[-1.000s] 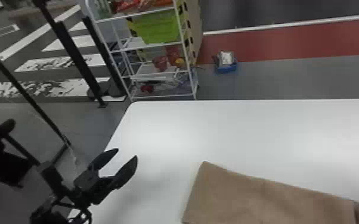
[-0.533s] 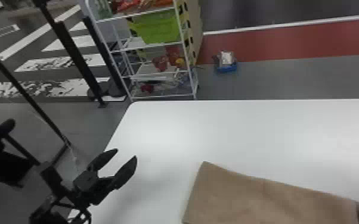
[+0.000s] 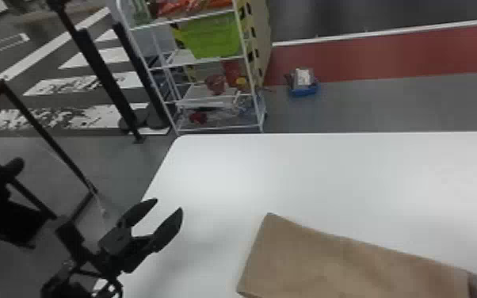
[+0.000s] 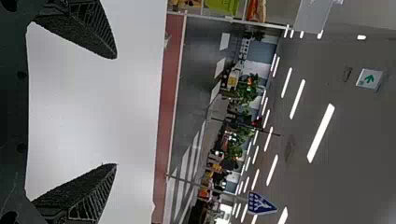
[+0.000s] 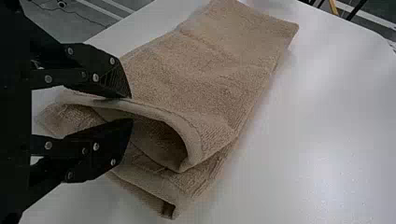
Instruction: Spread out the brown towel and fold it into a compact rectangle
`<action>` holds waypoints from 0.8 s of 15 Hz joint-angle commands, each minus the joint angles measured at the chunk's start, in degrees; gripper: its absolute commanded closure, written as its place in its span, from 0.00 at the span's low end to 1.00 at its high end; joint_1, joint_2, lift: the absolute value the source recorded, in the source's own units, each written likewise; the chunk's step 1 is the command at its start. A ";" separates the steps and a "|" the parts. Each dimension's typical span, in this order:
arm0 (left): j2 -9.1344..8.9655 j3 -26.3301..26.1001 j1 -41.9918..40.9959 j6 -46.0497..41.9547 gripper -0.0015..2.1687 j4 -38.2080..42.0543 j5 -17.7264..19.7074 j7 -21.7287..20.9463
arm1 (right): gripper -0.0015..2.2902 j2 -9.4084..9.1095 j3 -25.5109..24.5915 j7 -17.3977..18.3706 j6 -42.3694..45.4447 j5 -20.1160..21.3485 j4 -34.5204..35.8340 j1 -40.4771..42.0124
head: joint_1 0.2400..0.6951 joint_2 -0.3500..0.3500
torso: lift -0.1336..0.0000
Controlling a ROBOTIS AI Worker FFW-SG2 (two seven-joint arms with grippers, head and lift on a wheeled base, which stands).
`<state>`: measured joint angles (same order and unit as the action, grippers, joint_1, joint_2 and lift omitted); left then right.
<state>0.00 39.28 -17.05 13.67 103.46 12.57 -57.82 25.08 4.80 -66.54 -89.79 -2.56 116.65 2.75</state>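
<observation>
Brown rectangular cloth towel (image 3: 348, 261) lies folded. My black right jaws (image 5: 131, 108) gape at its end, left jaws (image 3: 168, 205) near the white worktop's (image 3: 309, 174) left edge.

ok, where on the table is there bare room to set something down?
Bare table: the stretch between the brown towel and the far edge, plus the patch between the left gripper and the towel's left edge. Crowded: the towel's folded end, with the right gripper right at its layers.
</observation>
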 commanded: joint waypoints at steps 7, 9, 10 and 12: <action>-0.15 0.09 -0.09 0.00 0.02 0.16 0.00 -0.10 | 0.49 -0.30 -1.54 0.36 -0.29 -1.57 0.07 -0.55 | 1.00 0.97 | 0.07; -0.15 0.09 -0.18 0.00 0.02 0.34 0.09 -0.19 | 0.56 -0.47 -1.54 0.45 -0.29 -1.83 -0.02 -0.90 | 1.00 0.98 | 0.07; -0.15 0.09 -0.26 0.00 0.02 0.34 0.09 -0.19 | 0.52 -0.12 -1.28 -0.08 -0.29 -1.57 -0.02 -0.81 | 1.00 0.98 | 0.07; -0.15 0.09 -0.44 0.00 0.02 0.34 0.09 -0.19 | 0.34 0.14 -1.19 -0.34 -0.29 -1.57 0.16 -0.55 | 1.00 0.98 | 0.07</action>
<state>0.00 39.37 -17.35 13.67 103.79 12.65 -58.00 25.03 3.57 -66.86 -89.79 -4.17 116.71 2.07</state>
